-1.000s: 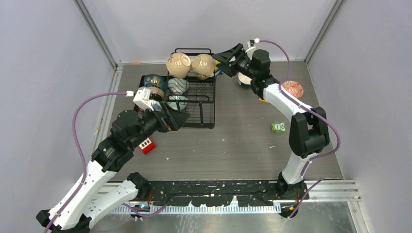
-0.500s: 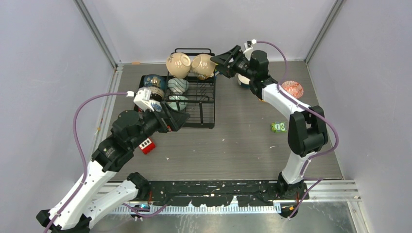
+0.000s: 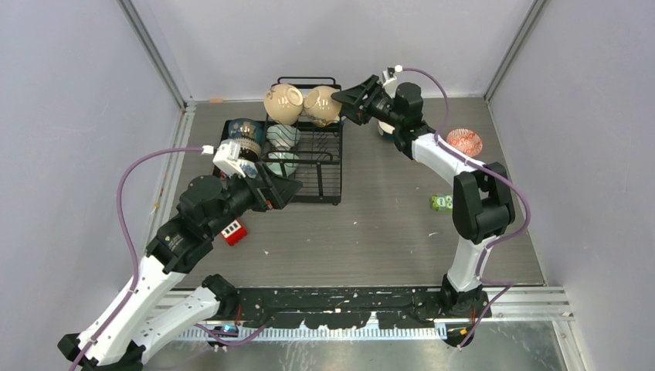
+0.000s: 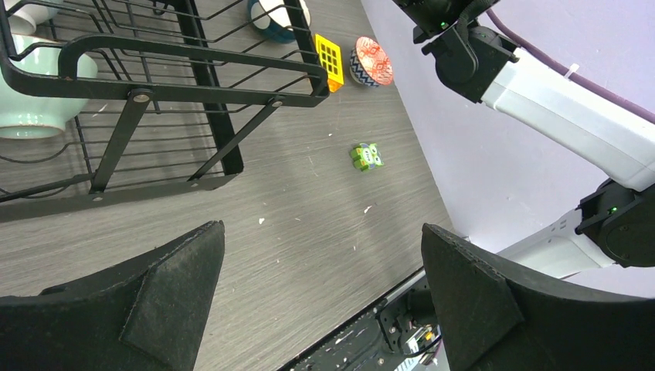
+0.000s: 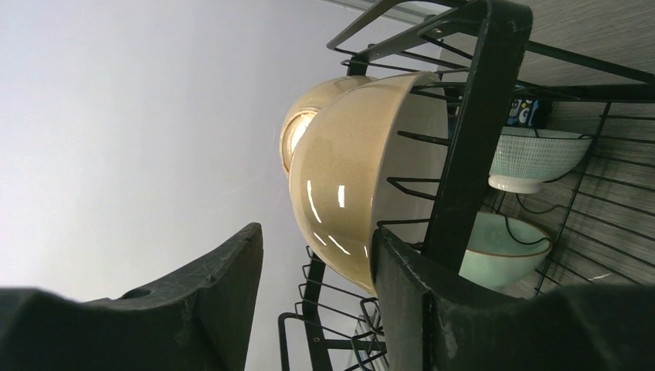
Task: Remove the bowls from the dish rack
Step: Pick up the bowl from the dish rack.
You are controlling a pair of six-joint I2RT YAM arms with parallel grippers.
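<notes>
The black wire dish rack (image 3: 327, 179) holds two cream bowls on its raised back, one on the left (image 3: 283, 104) and one on the right (image 3: 323, 106). Lower in the rack sit a blue-patterned bowl (image 3: 246, 133) and two teal bowls (image 3: 283, 137) (image 3: 281, 162). My right gripper (image 3: 345, 99) is open at the right cream bowl (image 5: 355, 170). Its jaws straddle the bowl's lower rim, with a gap on the outer side. My left gripper (image 4: 322, 230) is open and holds nothing, hovering above the table by the rack's front corner (image 4: 232, 166).
A red-patterned bowl (image 3: 464, 142) and a teal-and-white bowl (image 4: 278, 14) stand on the table right of the rack, beside a yellow block (image 4: 329, 57). A green block (image 3: 442, 202) lies mid-right and a red block (image 3: 233, 232) near the left arm. Grey walls enclose the table.
My right gripper has slid left onto the right cream bowl's rim and its jaws have narrowed. The left arm has not moved.
</notes>
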